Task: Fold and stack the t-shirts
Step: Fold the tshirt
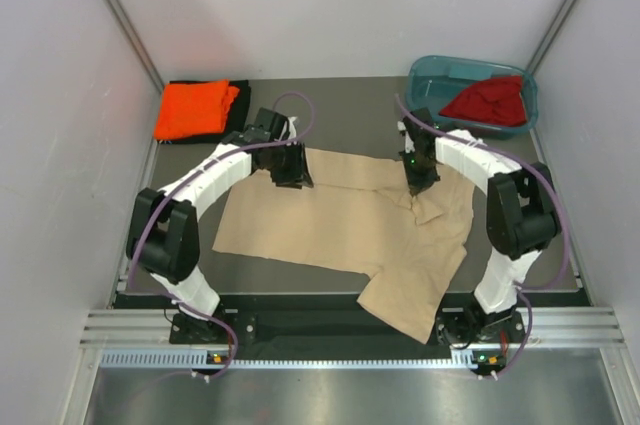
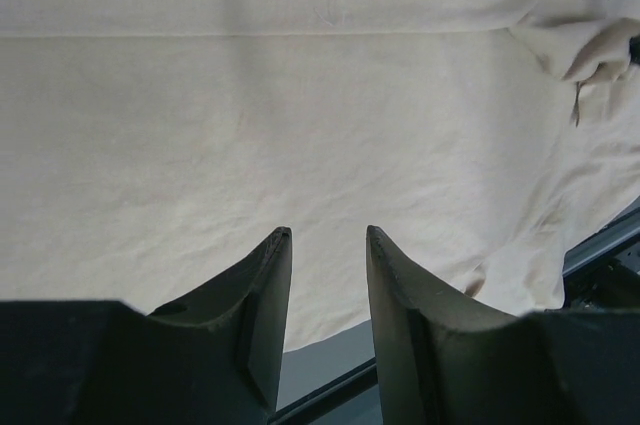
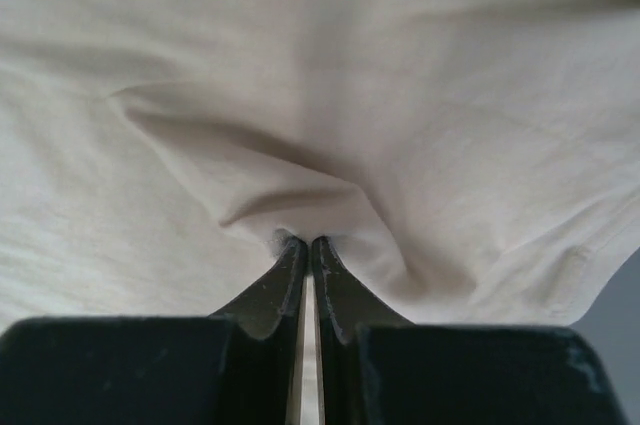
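The beige-tan t-shirt (image 1: 340, 230) lies spread across the table, one end hanging over the near edge. My right gripper (image 3: 309, 241) is shut on a pinched fold of this beige-tan t-shirt (image 3: 300, 95) near its right part; the same right gripper (image 1: 417, 183) shows from above. My left gripper (image 2: 328, 233) is open above the cloth (image 2: 250, 125) at its far left edge, nothing between the fingers; from above the left gripper (image 1: 291, 175) sits there. A folded orange t-shirt (image 1: 194, 109) lies on a black one (image 1: 238, 88) at the back left. A dark red t-shirt (image 1: 488, 101) sits in the tub.
A teal plastic tub (image 1: 432, 73) stands at the back right corner. Walls close in on both sides. A metal rail (image 1: 340, 330) runs along the table's near edge by the arm bases.
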`<state>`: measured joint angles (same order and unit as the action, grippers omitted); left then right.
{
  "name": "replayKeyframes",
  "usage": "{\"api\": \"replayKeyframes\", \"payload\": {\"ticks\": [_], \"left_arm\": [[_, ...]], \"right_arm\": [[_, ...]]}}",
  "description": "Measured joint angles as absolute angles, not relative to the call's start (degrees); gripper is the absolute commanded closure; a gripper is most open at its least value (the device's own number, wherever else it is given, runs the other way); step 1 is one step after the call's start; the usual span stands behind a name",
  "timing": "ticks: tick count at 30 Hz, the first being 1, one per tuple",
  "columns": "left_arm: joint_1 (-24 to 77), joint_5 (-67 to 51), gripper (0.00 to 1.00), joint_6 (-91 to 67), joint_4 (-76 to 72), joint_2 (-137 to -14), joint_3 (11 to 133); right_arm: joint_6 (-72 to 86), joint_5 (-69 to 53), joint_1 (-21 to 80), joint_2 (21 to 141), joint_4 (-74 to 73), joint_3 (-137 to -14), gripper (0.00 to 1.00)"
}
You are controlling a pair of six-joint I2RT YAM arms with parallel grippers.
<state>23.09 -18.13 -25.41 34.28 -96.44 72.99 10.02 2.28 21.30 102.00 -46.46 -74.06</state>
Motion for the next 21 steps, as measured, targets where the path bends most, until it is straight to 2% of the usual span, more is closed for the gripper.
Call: {"api": "replayKeyframes", "payload": {"ticks": [7,15,21], "left_arm": [[21.9,-18.2,0.59,-25.4,34.8,-94.0,70.8],[21.5,-18.1,0.59,-25.4,35.2,-93.1,70.0],[21.5,-18.2,0.59,-25.4,35.2,-92.7,70.0]], "right_arm": [[7.1,-1.6,14.0,111.4,-47.1,-82.6,0.95],[7.0,-3.8,12.2,118.3,-49.4,-92.8,0.92],[7.2,-3.7,11.6,119.0,-50.2,-95.7,0.68]]}}
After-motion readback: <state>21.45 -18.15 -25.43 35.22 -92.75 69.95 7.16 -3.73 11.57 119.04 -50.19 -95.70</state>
